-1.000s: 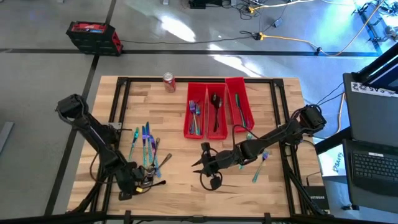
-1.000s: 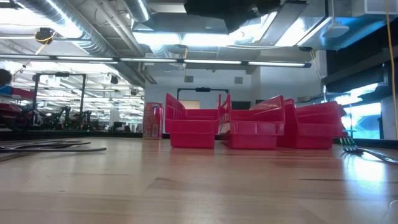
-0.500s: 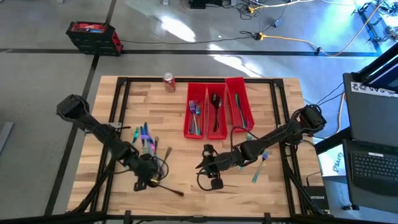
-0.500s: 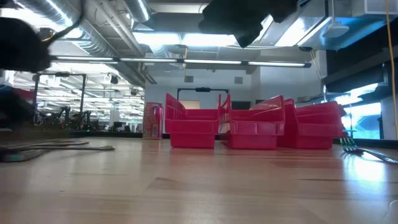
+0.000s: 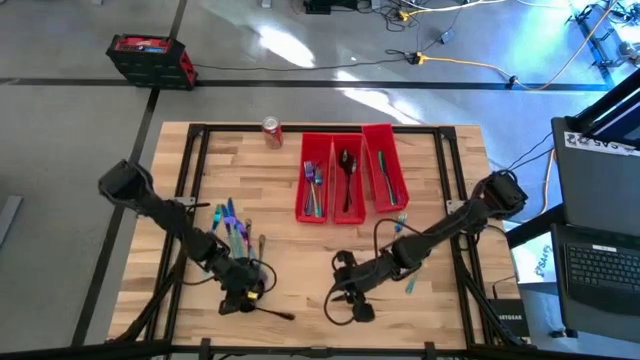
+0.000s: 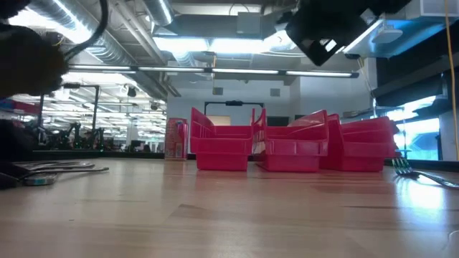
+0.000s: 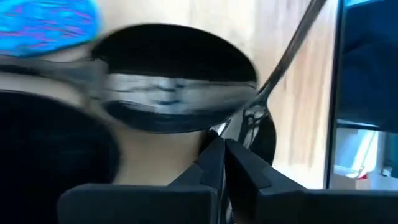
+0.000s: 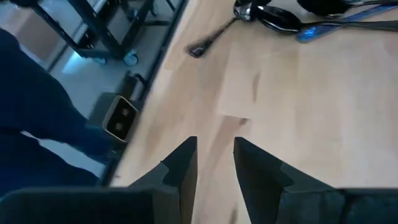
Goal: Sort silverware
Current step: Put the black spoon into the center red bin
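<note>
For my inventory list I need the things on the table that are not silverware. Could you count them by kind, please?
red bins: 3
red soda can: 1
Total: 4

A grey polished floor (image 5: 300, 50) surrounds the wooden bench (image 5: 290, 270); a red toolbox (image 5: 150, 58) and yellow cable (image 5: 470, 65) lie there, under bright ceiling lights (image 6: 237, 44).
</note>
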Robot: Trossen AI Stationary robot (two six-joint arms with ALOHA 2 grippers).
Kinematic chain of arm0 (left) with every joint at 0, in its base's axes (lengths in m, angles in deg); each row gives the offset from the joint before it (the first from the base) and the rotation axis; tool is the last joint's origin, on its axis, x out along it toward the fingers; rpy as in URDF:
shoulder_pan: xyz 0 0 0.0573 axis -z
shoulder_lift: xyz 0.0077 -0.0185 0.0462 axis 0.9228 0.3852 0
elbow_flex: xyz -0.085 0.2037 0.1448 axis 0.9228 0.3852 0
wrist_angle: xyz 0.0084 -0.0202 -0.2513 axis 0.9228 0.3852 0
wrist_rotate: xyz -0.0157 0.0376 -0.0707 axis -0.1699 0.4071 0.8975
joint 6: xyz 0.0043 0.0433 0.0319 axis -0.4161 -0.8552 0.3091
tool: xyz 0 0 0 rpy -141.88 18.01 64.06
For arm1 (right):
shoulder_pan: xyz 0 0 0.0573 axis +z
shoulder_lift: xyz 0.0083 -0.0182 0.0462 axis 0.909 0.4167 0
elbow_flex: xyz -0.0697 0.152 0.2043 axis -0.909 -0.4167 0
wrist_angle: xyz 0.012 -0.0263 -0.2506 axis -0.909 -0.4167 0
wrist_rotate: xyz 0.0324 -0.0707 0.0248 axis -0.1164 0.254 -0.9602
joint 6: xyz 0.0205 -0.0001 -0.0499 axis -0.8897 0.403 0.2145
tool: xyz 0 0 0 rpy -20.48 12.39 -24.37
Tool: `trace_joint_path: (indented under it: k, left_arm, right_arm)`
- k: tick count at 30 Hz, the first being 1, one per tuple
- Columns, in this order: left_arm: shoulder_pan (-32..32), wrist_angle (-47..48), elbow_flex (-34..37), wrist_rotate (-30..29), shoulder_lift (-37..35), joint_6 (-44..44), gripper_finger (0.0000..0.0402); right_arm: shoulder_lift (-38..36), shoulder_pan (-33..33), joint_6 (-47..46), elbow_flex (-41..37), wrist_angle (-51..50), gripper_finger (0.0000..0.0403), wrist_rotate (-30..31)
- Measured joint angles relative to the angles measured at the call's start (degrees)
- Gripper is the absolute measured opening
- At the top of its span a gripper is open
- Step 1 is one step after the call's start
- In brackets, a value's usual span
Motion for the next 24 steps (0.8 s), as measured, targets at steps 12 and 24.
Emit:
trace_joint_path:
  k: [12, 24]
  left_arm:
    - [2.26, 0.14, -3.18, -2.86, 2.61, 0.49, 0.0000]
    - [2.47, -0.39, -3.15, -6.21, 2.63, -0.11, 0.0000]
  right_arm:
    - [0.63, 0.89, -27.39, 0.02, 5.53, 0.0089, 0.04]
    - [11.27, 4.21, -47.17, 0.00, 16.38, 0.0110, 6.42]
